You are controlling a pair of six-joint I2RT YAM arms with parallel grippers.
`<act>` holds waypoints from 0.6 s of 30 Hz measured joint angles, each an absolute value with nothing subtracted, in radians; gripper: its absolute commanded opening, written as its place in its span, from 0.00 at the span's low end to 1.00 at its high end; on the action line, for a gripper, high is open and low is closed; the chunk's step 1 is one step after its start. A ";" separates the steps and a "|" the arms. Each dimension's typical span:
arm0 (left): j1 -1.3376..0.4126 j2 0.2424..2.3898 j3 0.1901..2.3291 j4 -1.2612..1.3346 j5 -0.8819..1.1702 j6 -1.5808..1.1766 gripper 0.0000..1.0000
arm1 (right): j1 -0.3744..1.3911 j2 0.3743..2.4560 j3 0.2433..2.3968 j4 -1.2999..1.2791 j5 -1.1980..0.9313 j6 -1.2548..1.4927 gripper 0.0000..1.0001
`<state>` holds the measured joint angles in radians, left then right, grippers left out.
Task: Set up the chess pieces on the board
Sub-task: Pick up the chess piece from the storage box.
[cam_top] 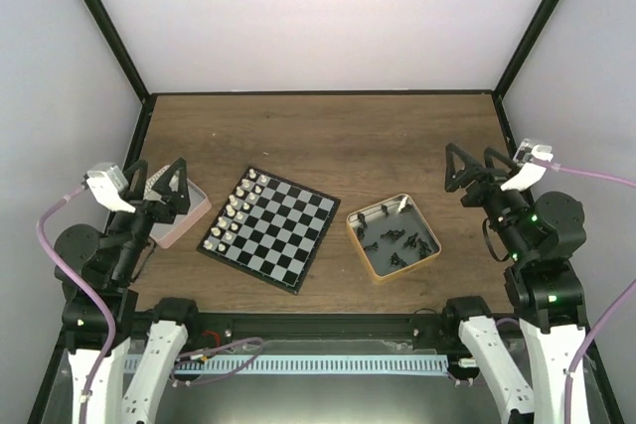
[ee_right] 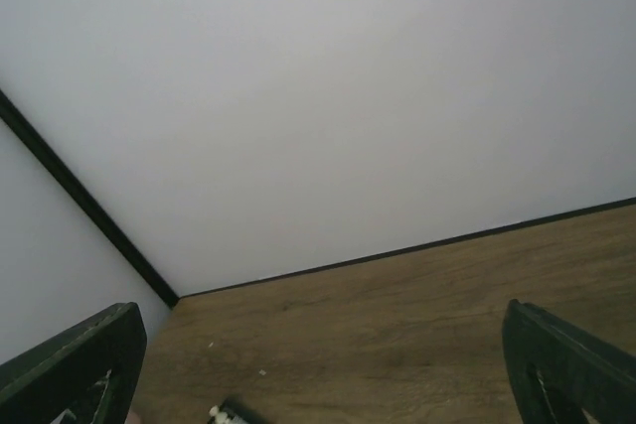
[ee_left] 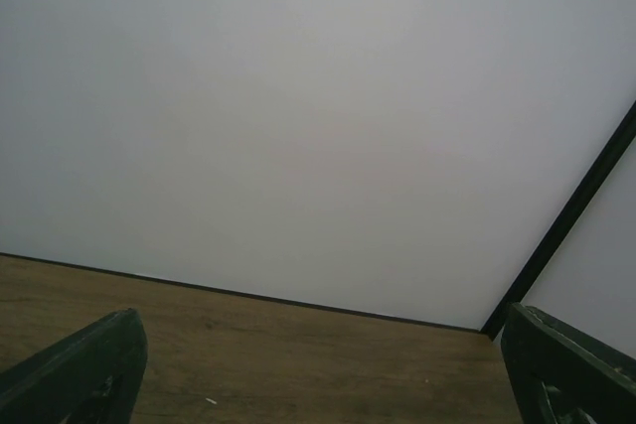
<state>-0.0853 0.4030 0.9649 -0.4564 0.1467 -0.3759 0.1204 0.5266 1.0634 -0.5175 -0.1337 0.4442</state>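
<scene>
Above the brown wooden table (cam_top: 397,136), the left gripper (cam_top: 157,178) and right gripper (cam_top: 474,166) hang at either edge, fingers spread wide and holding nothing. The small black-and-pale checked chessboard (cam_top: 283,235) lies left of centre, half dressed. The gold-rimmed square tin (cam_top: 363,248) just to its right holds the glossy black chess pieces (cam_top: 396,238), none yet placed, while the cream-white chess pieces (cam_top: 237,211) line the board's two left rows.

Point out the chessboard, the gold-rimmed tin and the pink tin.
chessboard (cam_top: 281,233): top external view, bare middle squares.
gold-rimmed tin (cam_top: 359,243): top external view, its left rim.
pink tin (cam_top: 189,221): top external view, its pink side wall.
</scene>
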 measured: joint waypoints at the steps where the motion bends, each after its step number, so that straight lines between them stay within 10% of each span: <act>1: -0.080 0.397 0.952 -0.446 0.158 -0.385 1.00 | 0.109 0.519 1.051 -0.517 -0.162 0.454 1.00; 10: -0.059 0.395 0.861 -0.361 0.226 -0.416 1.00 | 0.072 0.570 0.970 -0.509 -0.340 0.495 0.94; 18: -0.056 0.557 0.770 -0.181 0.274 -0.408 1.00 | 0.064 0.850 0.968 -0.537 -0.422 0.482 0.68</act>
